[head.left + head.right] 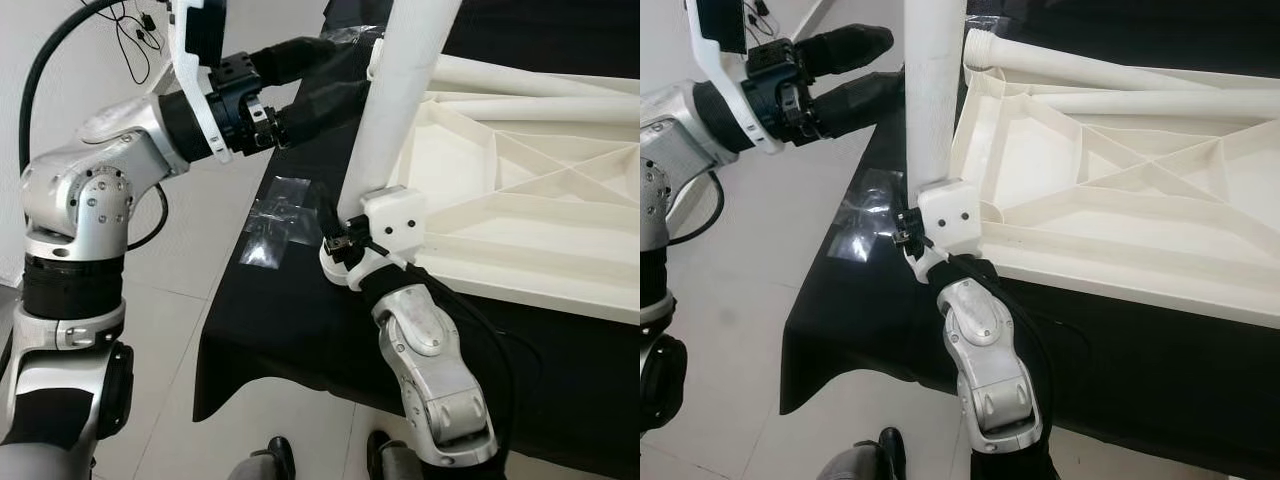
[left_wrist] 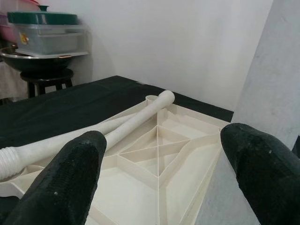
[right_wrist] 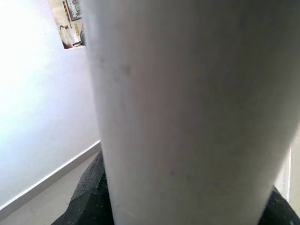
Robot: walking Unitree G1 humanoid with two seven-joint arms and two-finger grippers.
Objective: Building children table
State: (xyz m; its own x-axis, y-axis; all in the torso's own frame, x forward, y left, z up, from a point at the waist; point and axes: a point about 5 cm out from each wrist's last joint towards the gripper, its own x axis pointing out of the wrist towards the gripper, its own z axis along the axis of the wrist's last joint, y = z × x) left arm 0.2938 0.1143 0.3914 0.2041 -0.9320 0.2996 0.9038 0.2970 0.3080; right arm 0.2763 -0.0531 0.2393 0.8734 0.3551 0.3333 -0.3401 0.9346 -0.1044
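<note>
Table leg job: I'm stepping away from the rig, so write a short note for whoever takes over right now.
Right gripper: fingers on either side of the upright white table leg, low on it, at the near corner of the tabletop.
Left gripper: fingers open, up beside the same leg, not closed on it.
Tabletop lies underside up on the black cloth; two more legs lie loose across it.
Done: one leg stood in its corner; how firmly it is seated can't be seen.
Left: seat that leg, then fit the others.
</note>
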